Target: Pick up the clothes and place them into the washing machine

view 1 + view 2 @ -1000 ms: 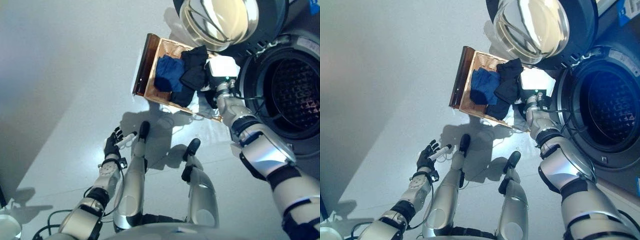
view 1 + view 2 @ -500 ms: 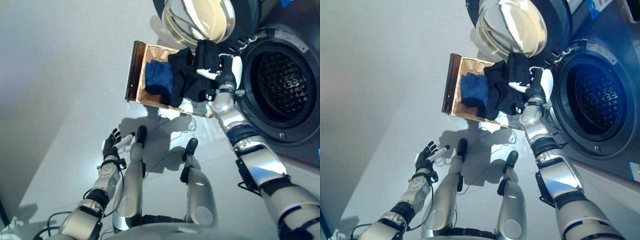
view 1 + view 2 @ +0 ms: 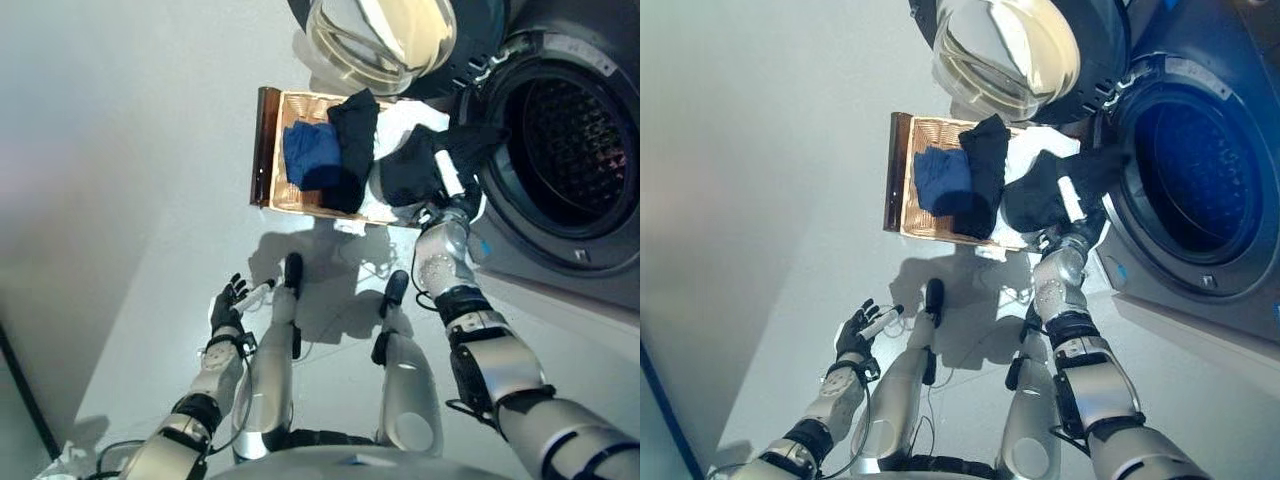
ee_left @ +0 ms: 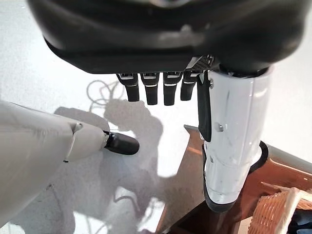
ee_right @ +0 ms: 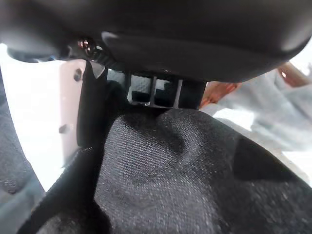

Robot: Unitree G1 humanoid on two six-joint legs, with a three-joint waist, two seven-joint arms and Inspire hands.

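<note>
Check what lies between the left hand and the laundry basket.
Only the robot's own foot and thin cables on the grey floor: in the left eye view the left hand hangs open, apart from the basket; nothing else lies between them.

Matt black woven cloth (image 5: 185,170). Woven wicker basket (image 3: 300,190) on glossy brown wooden stand. Glossy glass washer door (image 3: 375,35). Perforated metal drum (image 3: 575,130). Smooth grey floor (image 3: 120,150).

Washer drum mouth (image 3: 575,125) open, unobstructed; swung-out door (image 3: 375,40) overhangs basket (image 3: 268,150) far end; right hand (image 3: 450,185) with black garment (image 3: 410,175) at drum rim.
</note>
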